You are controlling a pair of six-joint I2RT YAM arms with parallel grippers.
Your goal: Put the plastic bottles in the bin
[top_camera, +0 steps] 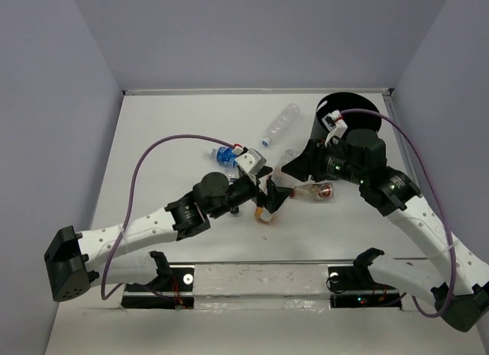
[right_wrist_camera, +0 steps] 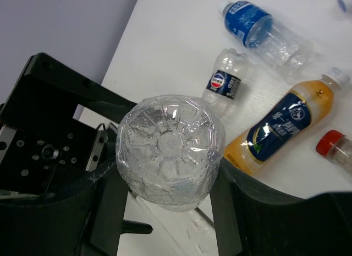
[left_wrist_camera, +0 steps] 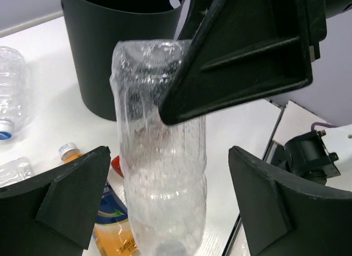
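My right gripper (right_wrist_camera: pixel 168 181) is shut on a clear plastic bottle (right_wrist_camera: pixel 168 151), base towards its camera, held above the table. In the left wrist view this bottle (left_wrist_camera: pixel 162 173) stands between my left gripper's (left_wrist_camera: pixel 168 206) open jaws with gaps on both sides, and a right finger presses its upper part. In the top view the two grippers meet mid-table, left (top_camera: pixel 273 196) and right (top_camera: pixel 290 174). The black bin (top_camera: pixel 348 118) stands at the far right and shows behind the bottle (left_wrist_camera: pixel 110 52). An orange-juice bottle (right_wrist_camera: pixel 286 126) and a red-capped bottle (right_wrist_camera: pixel 333 146) lie below.
A blue-labelled clear bottle (right_wrist_camera: pixel 264 27) and a small dark-labelled one (right_wrist_camera: pixel 225 82) lie on the table. Another clear bottle (top_camera: pixel 279 126) lies left of the bin. A transparent strip (top_camera: pixel 260 277) runs along the near edge between the arm bases. Grey walls surround the table.
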